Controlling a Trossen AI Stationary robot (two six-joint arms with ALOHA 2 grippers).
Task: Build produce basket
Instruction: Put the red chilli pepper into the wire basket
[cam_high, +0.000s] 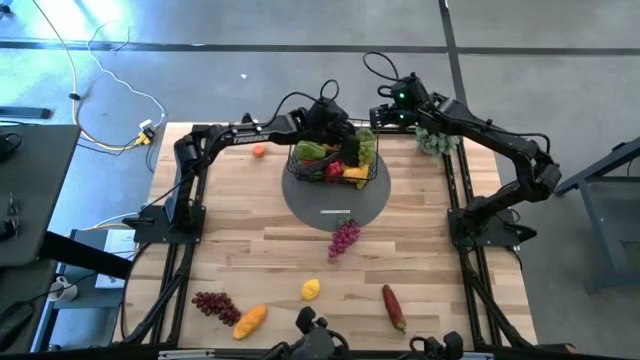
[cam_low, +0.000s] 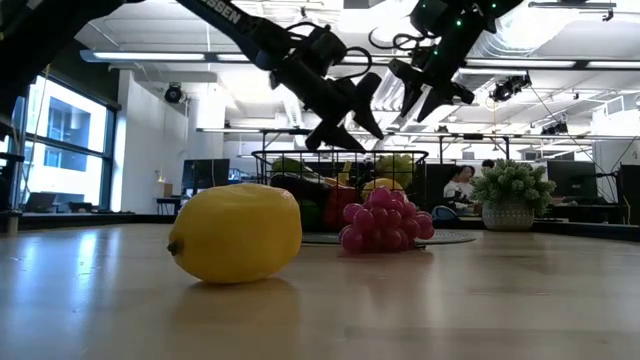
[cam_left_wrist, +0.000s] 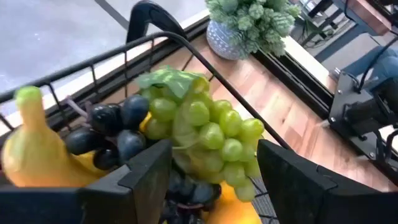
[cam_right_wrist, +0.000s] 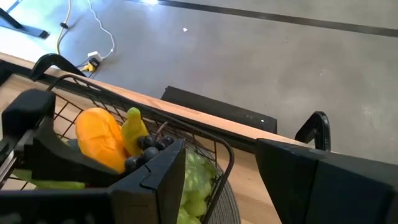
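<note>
Wooden planking forms our table (cam_high: 420, 260), with the black wire-mesh basket (cam_high: 340, 175) on a grey disc (cam_high: 305, 200) at its far middle, already heaped with produce, while purple grapes (cam_high: 343, 238), a lemon (cam_high: 311, 289), dark grapes (cam_high: 216, 305) and a red pepper (cam_high: 392, 305) lie loose nearer us. We see the left gripper (cam_high: 345, 150), fingers spread, over green grapes (cam_left_wrist: 205, 121) in the basket, and the right gripper (cam_high: 385, 112) by its far rim, jaws parted and empty. We judge these toys light, firm and rather slick, best pinched across the middle.

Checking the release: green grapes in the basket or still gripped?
In. The green grapes lie inside the basket on other fruit; the left gripper is open above them.
</note>
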